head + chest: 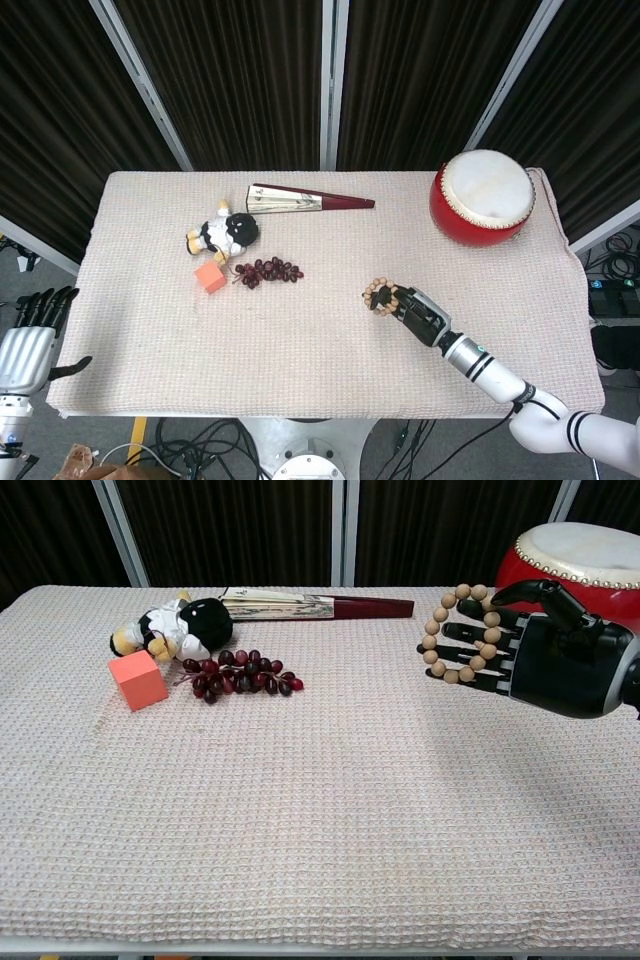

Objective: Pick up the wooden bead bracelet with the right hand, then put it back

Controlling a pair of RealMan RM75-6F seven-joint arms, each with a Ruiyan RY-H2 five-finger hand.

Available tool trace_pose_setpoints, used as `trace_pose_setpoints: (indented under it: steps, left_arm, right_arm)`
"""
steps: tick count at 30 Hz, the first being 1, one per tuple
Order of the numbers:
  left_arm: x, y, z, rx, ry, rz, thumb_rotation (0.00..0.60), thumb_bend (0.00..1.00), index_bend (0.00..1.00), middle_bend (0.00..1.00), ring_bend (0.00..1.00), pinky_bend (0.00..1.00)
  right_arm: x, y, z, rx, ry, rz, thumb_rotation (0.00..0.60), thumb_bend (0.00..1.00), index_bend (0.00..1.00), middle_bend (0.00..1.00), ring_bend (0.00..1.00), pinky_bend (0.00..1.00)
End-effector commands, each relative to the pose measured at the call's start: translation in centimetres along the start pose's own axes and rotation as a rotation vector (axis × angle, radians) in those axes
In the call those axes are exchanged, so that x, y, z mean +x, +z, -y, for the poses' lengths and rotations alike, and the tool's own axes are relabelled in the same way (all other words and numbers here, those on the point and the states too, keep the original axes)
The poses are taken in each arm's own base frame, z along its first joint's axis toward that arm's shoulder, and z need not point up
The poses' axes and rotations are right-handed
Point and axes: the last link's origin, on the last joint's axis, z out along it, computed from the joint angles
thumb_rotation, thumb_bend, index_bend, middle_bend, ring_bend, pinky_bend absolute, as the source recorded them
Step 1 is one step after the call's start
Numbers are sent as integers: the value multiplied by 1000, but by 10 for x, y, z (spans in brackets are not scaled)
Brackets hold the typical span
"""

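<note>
Right hand (545, 660) holding wooden bead bracelet (457, 633) looped over extended fingers.
Raised above bench (320, 810), just left of red drum (580, 565); grapes (240, 674) well apart.

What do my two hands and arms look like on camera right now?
The right hand is glossy black with slim segmented black fingers; its forearm is white with black bands and a small green mark. The left hand has a silver-grey body and black fingers.

I'm working in what looks like a robot test lab: dark curtains (240, 80) on metal frame posts (140, 85) back the cloth-covered tabletop (300, 350), and loose cables (200, 440) lie on the floor below it.
</note>
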Motion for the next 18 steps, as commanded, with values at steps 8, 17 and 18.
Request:
trace_pose_setpoints:
  steps: [8, 17, 18]
  left_arm:
    - [-1, 1, 0, -2, -1, -2, 600, 0, 38, 52, 0, 43]
    - [-2, 1, 1, 2, -3, 4, 600, 0, 38, 52, 0, 42]
    - [-2, 1, 1, 2, -3, 4, 600, 0, 38, 52, 0, 42]
  right_arm:
    - [1, -1, -2, 13, -59, -30, 329, 761, 478, 486, 175, 0]
    - [0, -1, -2, 35, -101, -7, 330, 1000, 448, 484, 151, 0]
    - [0, -1, -2, 36, -104, -4, 329, 1000, 443, 483, 148, 0]
